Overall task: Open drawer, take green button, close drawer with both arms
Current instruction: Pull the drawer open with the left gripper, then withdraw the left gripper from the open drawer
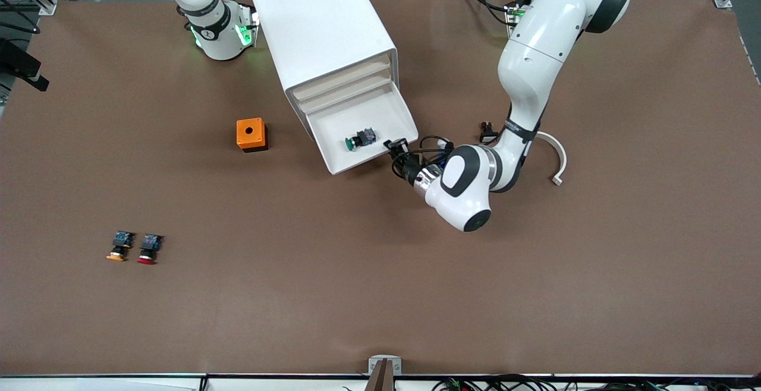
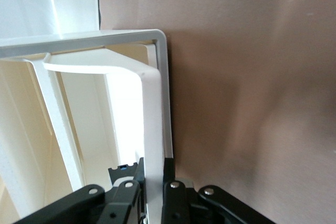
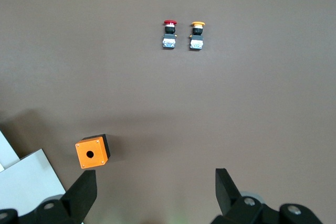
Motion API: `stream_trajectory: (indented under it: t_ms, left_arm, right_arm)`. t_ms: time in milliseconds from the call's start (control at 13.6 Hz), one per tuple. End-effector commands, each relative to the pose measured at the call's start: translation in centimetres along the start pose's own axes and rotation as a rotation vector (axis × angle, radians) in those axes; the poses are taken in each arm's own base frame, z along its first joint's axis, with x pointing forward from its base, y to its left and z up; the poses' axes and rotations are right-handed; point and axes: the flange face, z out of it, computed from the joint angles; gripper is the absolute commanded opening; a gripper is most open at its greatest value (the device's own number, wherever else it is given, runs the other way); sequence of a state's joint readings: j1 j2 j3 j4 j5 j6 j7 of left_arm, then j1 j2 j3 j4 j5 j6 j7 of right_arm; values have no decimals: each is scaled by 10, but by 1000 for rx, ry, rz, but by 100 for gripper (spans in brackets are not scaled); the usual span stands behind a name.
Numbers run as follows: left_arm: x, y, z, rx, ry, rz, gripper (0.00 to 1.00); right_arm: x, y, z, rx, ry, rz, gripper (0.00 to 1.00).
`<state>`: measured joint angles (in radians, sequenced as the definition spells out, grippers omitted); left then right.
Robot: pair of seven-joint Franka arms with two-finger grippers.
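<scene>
In the front view, the bottom drawer [image 1: 370, 135] is standing pulled out of the white cabinet [image 1: 324, 28] in the upper middle of the frame, its shallow white tray lying open to the camera so that the green button [image 1: 359, 139] inside is showing, resting on its side near the tray's lower edge. The left gripper [image 1: 397, 148], just right of centre, is letting go of the drawer's front corner, a hold that looked meant for pulling the drawer out and steadying it. The right arm is waiting at upper left, only its base and its gripper's black fingers showing. An orange box [image 1: 251, 134] with a round hole is sitting at centre left, and an orange-capped button [image 1: 119, 245] and a red-capped button [image 1: 148, 248] are lying side by side at lower left on the matte brown table [image 1: 380, 296]. In the left wrist view, the black fingers [image 2: 169, 184] at the bottom edge are opening around the drawer's thin, smooth, glossy plastic wall, whose rounded corner is curving across the upper middle. In the right wrist view, the right gripper [image 3: 156, 190] is hanging with its fingers spread apart at the bottom of the frame, over bare table beside the orange box, with nothing between them.
</scene>
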<state>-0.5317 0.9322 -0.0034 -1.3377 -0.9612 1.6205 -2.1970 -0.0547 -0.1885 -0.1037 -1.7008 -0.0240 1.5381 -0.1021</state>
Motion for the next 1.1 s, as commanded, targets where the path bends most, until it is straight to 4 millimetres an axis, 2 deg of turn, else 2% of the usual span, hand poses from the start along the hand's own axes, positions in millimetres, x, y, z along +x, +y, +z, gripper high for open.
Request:
stream_trajectory:
  t_ms: [0,73,147,220,294,514,661,735,808,882,955,1029]
  left_arm:
    - [-10,0,-13,-42,-41,59,60]
    - [-10,-1,-13,-42,-42,59,74]
    - [-10,-2,-14,-43,-42,60,81]
    - [-10,-1,-15,-44,-44,59,97]
    - [-11,-4,-24,-49,-55,64,99]
    - [-11,-14,-52,-86,-74,77,99]
    - [-7,-25,-88,-124,-99,82,98]
    - [-3,-32,-108,-140,-113,85,98]
    - [2,-36,-128,-158,-131,85,99]
    - [9,-40,-149,-190,-142,85,99]
    - [14,-46,-163,-227,-120,106,98]
    - [20,-53,-176,-283,-67,139,99]
  right_arm:
    - [-7,-1,-10,-5,21,4,100]
    - [-6,-2,-11,-6,23,3,100]
    - [-5,-2,-12,-6,24,1,100]
    - [-4,0,-12,-7,26,6,100]
    - [-3,2,-10,-8,23,12,100]
    - [14,5,15,-16,-29,22,100]
    - [32,6,45,-19,-76,23,100]
    - [48,7,69,-21,-115,19,100]
    - [65,8,84,-26,-141,16,100]
    - [76,8,96,-35,-158,15,100]
    - [83,10,104,-44,-166,14,100]
    - [85,7,102,-50,-161,9,100]
